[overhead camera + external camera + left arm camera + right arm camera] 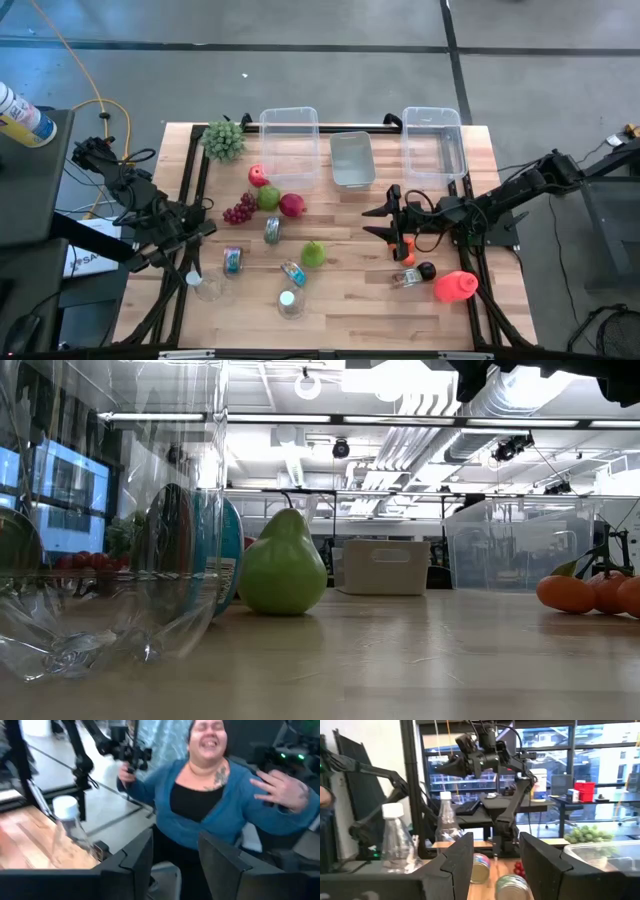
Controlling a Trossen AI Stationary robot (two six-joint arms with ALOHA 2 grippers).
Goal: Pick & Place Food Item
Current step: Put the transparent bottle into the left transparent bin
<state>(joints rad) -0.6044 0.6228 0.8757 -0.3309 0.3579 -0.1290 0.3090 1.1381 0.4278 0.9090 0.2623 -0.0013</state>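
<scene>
Food lies on the wooden table [350, 300]: a green pear [313, 254] [283, 568], a red apple [258, 176], a green apple [269, 197], purple grapes [239, 210], a dark red fruit [292, 205], a green bunch [223, 140] and oranges [405, 250] [590, 592]. My left gripper [190, 240] [175, 865] hangs at the table's left side, level, open and empty, left of the fruit. My right gripper [375, 222] [496, 865] stands above the oranges, pointing toward the table's left, open with nothing between its fingers.
Two clear bins [289, 135] [433, 140] and a grey bin [352, 160] stand at the far edge. Cans [272, 231] [232, 260] [292, 272], two clear bottles [205, 288] [289, 303] and a red bottle [455, 286] stand about. A person [210, 795] is beyond the near edge.
</scene>
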